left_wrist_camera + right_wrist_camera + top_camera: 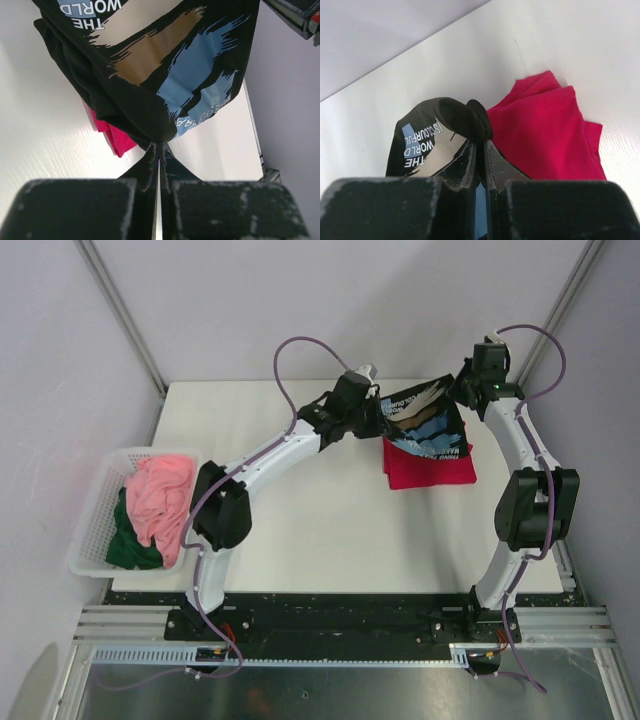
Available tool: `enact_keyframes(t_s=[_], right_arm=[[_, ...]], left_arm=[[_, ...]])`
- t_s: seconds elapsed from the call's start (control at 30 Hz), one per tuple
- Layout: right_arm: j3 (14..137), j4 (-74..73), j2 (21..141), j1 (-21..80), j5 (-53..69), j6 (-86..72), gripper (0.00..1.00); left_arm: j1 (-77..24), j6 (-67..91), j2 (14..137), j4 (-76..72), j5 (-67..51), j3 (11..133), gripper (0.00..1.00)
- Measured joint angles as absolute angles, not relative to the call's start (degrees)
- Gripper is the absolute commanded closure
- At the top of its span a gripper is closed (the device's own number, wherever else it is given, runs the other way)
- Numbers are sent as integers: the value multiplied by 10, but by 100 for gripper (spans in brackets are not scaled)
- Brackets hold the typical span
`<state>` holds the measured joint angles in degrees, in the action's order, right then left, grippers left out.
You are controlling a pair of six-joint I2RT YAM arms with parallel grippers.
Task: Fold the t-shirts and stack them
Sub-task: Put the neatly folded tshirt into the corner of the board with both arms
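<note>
Cloth is pinched from both sides: the left fingers (150, 162) are clenched on a low fold of the black shirt (150, 65), gripped right at their tips. The right fingers (492, 162) are closed on a rolled edge at the opposite side. The shirt is held off the tabletop (320, 530) between the two arms, its printed face turned up toward the overhead camera and its middle sagging. It hangs over the far part of the red shirt (430, 472), which lies folded at the far right of the tabletop.

The step in hand appears to be laying the black shirt on the red one. For a neat stack, both ends are best lowered together and level. Enough tension should be kept that the sag is taken out before contact. The black outline should be squared to the red one from above, not slid into place, since sliding would likely drag or rumple the lower shirt. Release is best left until the cloth rests fully.

A basket (95, 520) stands at the left edge, well apart, with a pink garment (160, 495) on a green garment (130, 545). Nothing lies between it and the stack. The two wrists are close together, so little room is left for correction.
</note>
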<state>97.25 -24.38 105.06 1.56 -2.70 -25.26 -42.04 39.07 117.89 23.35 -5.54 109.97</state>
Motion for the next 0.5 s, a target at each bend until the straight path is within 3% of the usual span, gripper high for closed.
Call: enact_keyframes(t_s=[0.5], right_arm=[[988, -239, 1094, -38, 5, -258, 100]], left_arm=[[-420, 392, 1258, 249, -69, 1179, 100]])
